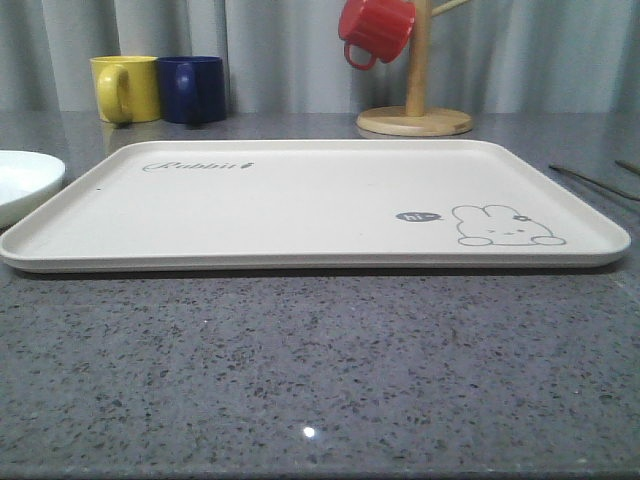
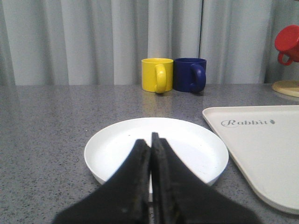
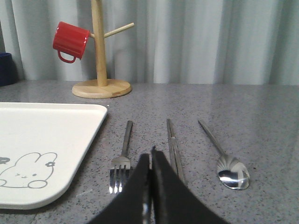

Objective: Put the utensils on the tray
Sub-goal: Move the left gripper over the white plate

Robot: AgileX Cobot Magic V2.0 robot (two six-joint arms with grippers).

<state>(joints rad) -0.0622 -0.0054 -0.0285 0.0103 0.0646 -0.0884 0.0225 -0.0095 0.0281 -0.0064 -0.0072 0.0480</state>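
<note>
The cream tray [image 1: 300,200] lies bare in the middle of the table; its corner with the rabbit drawing shows in the right wrist view [image 3: 42,154] and its "Rabbit" corner in the left wrist view [image 2: 261,144]. To the tray's right, the utensils lie side by side on the counter: a silver fork [image 3: 122,158], a knife and a spoon [image 3: 224,161]. My right gripper [image 3: 150,156] is shut and empty, hovering between fork and knife. My left gripper [image 2: 150,140] is shut and empty over a round white plate [image 2: 196,144].
The white plate [image 1: 25,180] sits left of the tray. A yellow mug [image 1: 125,88] and a blue mug [image 1: 192,88] stand at the back left. A wooden mug tree [image 1: 415,100] carrying a red mug [image 1: 375,30] stands at the back right. Grey speckled counter lies in front.
</note>
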